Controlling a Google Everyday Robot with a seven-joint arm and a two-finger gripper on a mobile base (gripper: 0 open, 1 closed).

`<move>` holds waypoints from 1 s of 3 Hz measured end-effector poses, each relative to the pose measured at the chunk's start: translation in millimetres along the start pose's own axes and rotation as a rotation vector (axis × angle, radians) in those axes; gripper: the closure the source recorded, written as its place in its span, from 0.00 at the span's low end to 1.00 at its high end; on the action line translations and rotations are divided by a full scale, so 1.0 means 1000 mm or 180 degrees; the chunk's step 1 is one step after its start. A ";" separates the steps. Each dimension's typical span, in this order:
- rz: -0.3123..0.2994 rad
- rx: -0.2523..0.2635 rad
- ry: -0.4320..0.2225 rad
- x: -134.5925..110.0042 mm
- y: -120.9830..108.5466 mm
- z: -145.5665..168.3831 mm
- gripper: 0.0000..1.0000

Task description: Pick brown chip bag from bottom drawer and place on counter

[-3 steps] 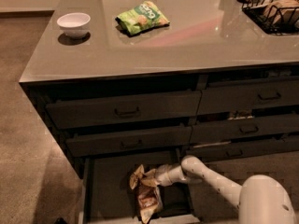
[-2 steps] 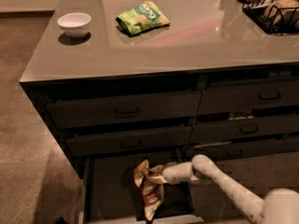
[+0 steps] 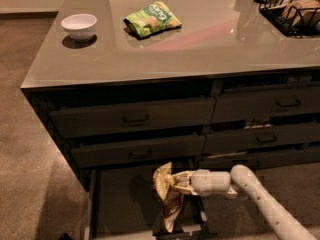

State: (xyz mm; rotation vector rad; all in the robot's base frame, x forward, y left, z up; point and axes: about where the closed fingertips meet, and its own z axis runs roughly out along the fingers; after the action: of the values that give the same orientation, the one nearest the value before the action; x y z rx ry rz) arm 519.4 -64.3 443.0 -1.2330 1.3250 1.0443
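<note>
My gripper (image 3: 173, 182) is shut on the upper end of the brown chip bag (image 3: 169, 200) and holds it above the open bottom drawer (image 3: 120, 204). The bag hangs down from the fingers, with its cream end at the top and its dark body below. The white arm (image 3: 260, 196) reaches in from the lower right. The glossy grey-beige counter (image 3: 200, 44) lies above the drawer stack.
A white bowl (image 3: 79, 25) sits at the counter's left. A bright green snack bag (image 3: 152, 19) lies near its middle. A black wire basket (image 3: 292, 9) stands at the far right. Two upper drawers with bar handles (image 3: 136, 119) are slightly ajar. Concrete floor lies to the left.
The gripper has risen with the brown chip bag in it and shifted slightly right. The bag now hangs off the drawer floor.
</note>
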 end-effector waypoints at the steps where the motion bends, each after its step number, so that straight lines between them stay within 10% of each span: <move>1: -0.0294 0.0079 -0.0075 -0.081 0.024 -0.048 1.00; 3: -0.0770 0.0129 0.0351 -0.195 0.020 -0.056 1.00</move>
State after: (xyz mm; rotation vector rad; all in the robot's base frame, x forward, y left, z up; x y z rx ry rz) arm 489.0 -92.7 642.1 -1.3976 1.2372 0.7847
